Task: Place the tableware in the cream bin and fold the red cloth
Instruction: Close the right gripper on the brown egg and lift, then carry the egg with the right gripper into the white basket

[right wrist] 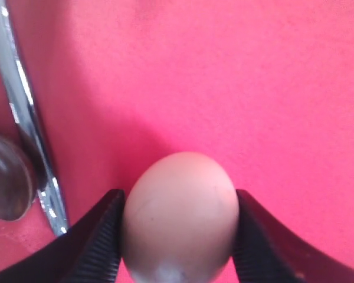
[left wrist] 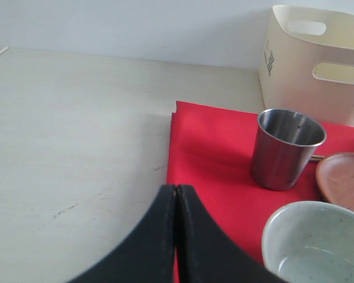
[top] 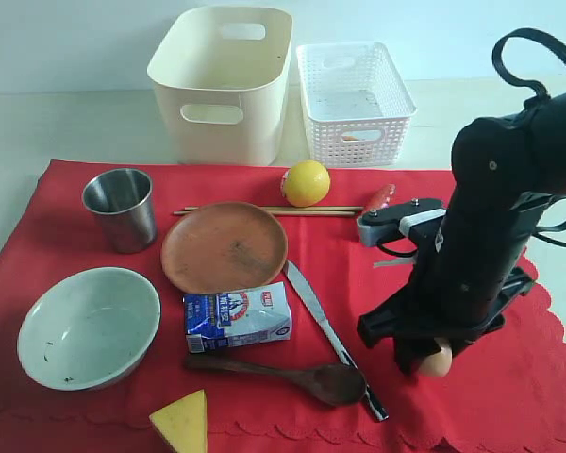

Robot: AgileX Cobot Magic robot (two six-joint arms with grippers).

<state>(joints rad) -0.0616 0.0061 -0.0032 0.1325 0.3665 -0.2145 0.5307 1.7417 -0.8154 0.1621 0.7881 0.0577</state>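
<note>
My right gripper (right wrist: 180,197) is shut on an egg (right wrist: 180,224), low over the red cloth (top: 57,245) at its right side, next to the knife (top: 325,326) and dark wooden spoon (top: 283,370). The steel cup (top: 121,208), brown plate (top: 224,247), pale bowl (top: 88,326) and chopsticks (top: 264,209) lie on the cloth. The cream bin (top: 222,85) stands behind the cloth. My left gripper (left wrist: 176,188) is shut and empty, held well above the table, short of the cup (left wrist: 286,147) and bowl (left wrist: 318,242).
A white lattice basket (top: 354,90) stands right of the cream bin. A lemon (top: 305,182), a red sausage (top: 377,198), a milk carton (top: 238,317) and a cheese wedge (top: 182,422) also lie on the cloth. Bare pale table (left wrist: 76,118) lies left of the cloth.
</note>
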